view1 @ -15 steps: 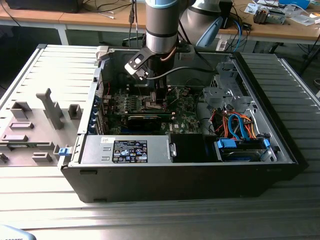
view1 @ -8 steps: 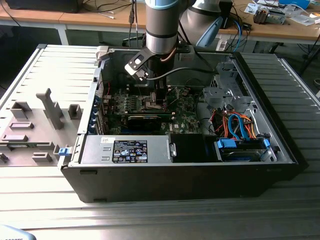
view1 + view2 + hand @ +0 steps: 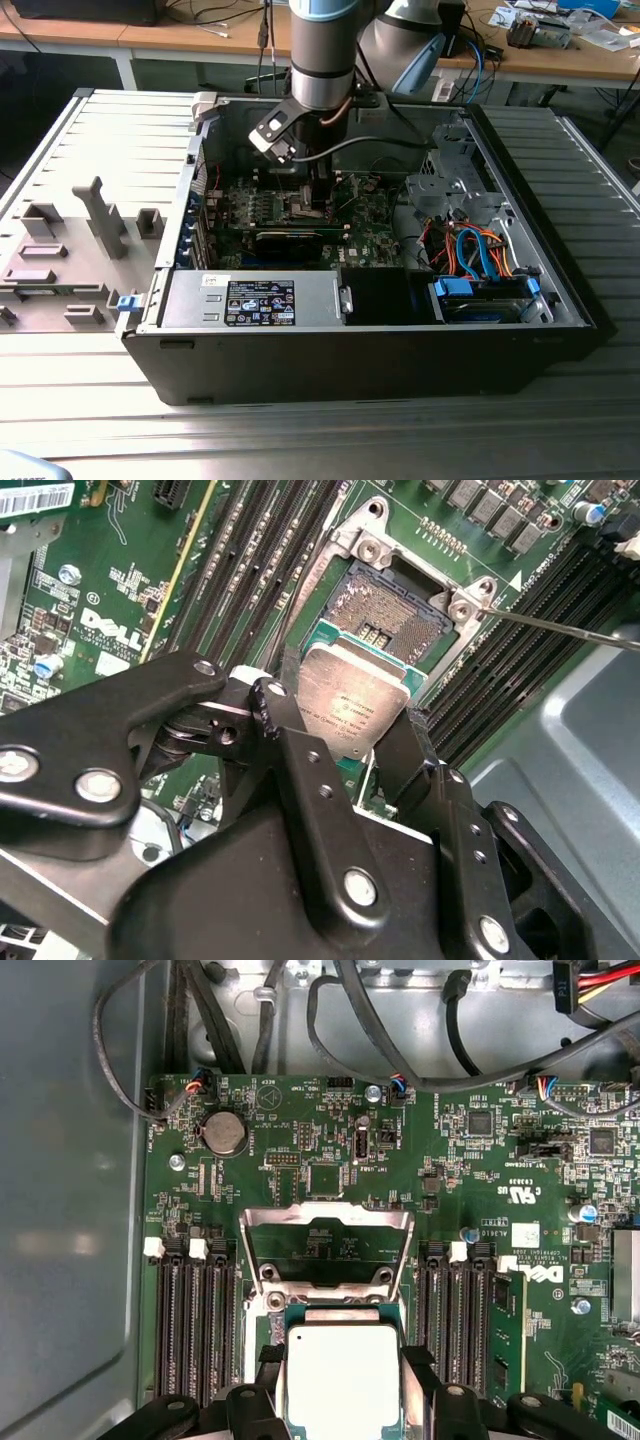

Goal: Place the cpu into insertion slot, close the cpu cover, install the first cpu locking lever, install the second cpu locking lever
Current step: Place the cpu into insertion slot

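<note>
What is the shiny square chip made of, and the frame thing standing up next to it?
The cpu looks like pale silver metal on top, dull and faintly scratched, with a green rim, probably circuit-board material. The cpu cover looks like thin bare metal, probably steel: grey, smooth, catching light on its flat bars.

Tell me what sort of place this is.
Probably a robotics lab: open black desktop computer case on a ribbed grey metal table, cable-strewn wooden benches behind, the pincer gripping a silver-grey square cpu.
</note>
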Tool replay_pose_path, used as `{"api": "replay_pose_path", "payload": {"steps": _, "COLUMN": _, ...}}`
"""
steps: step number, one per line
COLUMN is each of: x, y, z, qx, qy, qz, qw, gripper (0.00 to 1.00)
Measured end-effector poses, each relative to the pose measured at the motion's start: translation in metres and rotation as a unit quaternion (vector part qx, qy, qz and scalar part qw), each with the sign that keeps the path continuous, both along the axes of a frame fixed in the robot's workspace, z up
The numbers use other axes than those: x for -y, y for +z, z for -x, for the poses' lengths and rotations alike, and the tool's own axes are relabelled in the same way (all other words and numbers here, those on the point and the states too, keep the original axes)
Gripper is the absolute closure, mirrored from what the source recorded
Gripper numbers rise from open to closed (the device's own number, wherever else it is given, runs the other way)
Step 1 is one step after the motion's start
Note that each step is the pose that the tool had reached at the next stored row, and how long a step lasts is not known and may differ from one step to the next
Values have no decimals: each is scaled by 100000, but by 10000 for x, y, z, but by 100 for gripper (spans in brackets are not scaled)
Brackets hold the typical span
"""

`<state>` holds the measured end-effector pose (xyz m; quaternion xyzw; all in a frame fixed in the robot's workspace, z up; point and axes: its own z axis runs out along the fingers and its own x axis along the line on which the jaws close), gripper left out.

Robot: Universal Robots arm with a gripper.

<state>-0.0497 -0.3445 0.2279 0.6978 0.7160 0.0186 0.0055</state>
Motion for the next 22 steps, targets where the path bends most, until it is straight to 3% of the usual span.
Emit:
{"api": "replay_pose_path", "payload": {"steps": 7, "x": -7, "y": -28, "z": 54, "qx": -2, "qy": 10, "qz": 0, "qw": 100000, "gripper": 45}}
{"api": "replay_pose_path", "payload": {"steps": 22, "x": -26, "y": -67, "z": 63, "qx": -1, "qy": 0, "qz": -2, "qw": 100000, "gripper": 45}}
